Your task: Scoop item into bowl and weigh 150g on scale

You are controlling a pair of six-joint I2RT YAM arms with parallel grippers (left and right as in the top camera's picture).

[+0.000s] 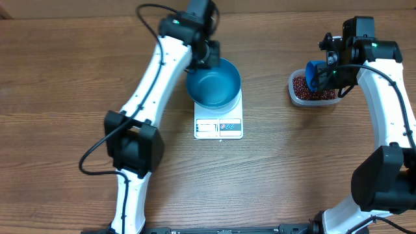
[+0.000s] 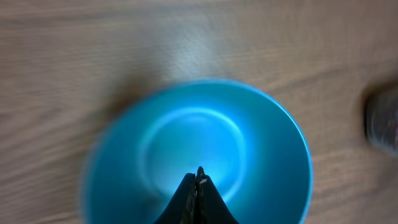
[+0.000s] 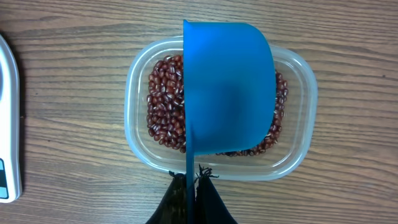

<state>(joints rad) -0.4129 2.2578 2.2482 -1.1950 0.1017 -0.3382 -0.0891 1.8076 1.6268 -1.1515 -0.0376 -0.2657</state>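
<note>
the deep bright blue bowl (image 1: 213,81) sits on the small white square digital scale (image 1: 218,128) and is empty, so weighing has not begun. the left end effector (image 2: 198,180) hangs over the bowl, fingers pressed together, gripping nothing. well to the right of the scale, the right end effector (image 3: 194,177) is clamped on a small blue plastic scoop (image 3: 230,93) over the clear plastic tub (image 3: 298,124) of small dark red-brown beans (image 3: 165,106); all the scooping and filling to target weight seem left
</note>
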